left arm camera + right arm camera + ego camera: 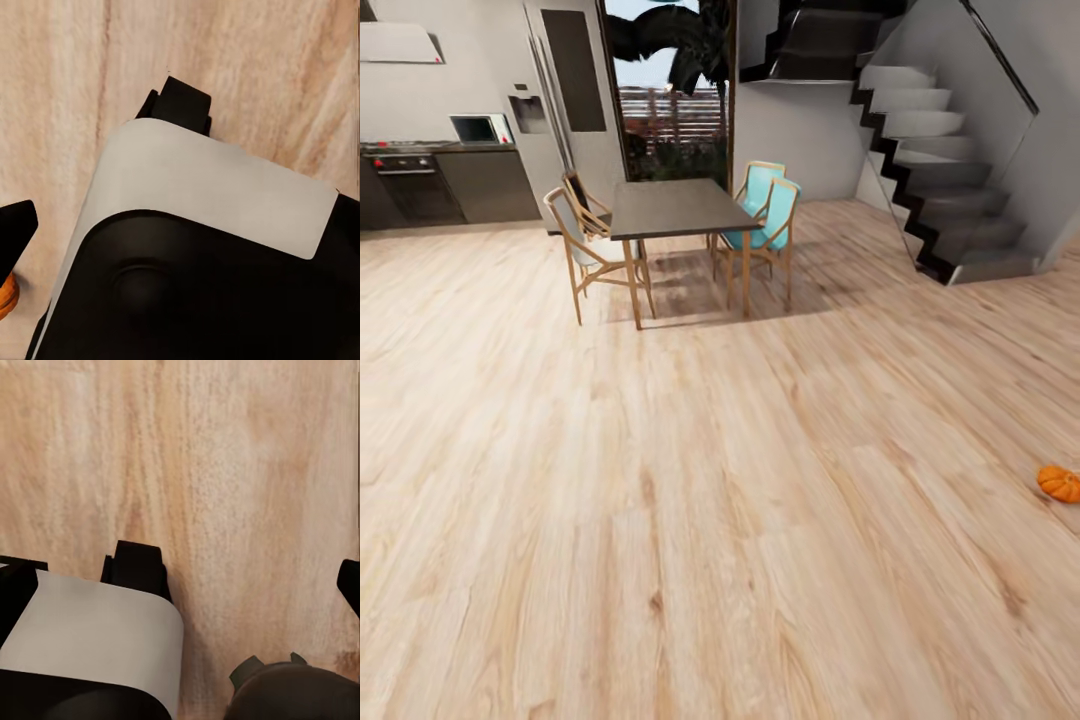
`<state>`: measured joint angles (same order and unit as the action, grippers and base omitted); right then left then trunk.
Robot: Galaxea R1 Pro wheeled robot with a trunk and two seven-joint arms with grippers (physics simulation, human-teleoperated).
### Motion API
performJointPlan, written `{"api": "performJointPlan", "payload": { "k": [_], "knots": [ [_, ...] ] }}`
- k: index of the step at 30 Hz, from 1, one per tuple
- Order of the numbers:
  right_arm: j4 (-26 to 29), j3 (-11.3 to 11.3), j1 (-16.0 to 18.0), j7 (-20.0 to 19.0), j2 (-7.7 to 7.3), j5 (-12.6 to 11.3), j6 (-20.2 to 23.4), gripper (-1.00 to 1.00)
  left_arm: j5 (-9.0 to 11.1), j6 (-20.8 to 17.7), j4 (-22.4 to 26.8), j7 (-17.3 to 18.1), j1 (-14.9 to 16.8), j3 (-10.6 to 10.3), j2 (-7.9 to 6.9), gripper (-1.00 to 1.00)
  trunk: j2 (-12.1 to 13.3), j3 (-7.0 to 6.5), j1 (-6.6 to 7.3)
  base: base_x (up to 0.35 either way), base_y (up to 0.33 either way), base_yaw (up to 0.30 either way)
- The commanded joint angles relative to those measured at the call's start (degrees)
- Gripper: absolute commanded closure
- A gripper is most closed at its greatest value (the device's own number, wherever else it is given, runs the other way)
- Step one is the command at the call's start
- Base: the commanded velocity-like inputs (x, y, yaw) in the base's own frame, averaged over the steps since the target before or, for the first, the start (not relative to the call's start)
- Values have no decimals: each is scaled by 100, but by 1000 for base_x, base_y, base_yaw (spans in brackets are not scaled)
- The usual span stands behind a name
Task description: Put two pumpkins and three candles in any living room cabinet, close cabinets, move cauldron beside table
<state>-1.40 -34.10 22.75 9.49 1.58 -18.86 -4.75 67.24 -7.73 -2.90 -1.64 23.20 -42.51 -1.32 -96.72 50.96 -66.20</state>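
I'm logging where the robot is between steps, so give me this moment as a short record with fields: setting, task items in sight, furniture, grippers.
setting: open room with a wood floor; kitchen units at far left, staircase at far right
task items in sight: one pumpkin on the floor at the head view's right edge, another at the left wrist view's left edge, and the cauldron at the bottom of the right wrist view
furniture: dark dining table with four chairs, two with turquoise seats
grippers: both look open in the wrist views

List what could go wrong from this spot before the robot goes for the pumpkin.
1. The pumpkin lies on the wood floor at the head view's right edge, so a turn away could likely lose sight of it.
2. It is round and unsupported; a bump from the base might roll it.
3. The dining table and chairs stand ahead, a possible collision if driving straight.
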Motion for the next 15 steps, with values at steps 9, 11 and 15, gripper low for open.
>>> {"api": "performJointPlan", "payload": {
  "k": [9,11,15],
  "knots": [
    [2,0,0,1,0,-4,0,-100,0,0,0,-2,0,4,0,-100,0,0,0,326,0,286],
    [1,0,-2,0,0,-4,0,-100,0,0,0,-3,0,4,0,-100,0,0,0,255,0,286],
    [0,0,-1,0,0,-4,0,-100,0,0,0,-3,0,6,0,-100,0,0,0,74,0,286]
  ]
}}
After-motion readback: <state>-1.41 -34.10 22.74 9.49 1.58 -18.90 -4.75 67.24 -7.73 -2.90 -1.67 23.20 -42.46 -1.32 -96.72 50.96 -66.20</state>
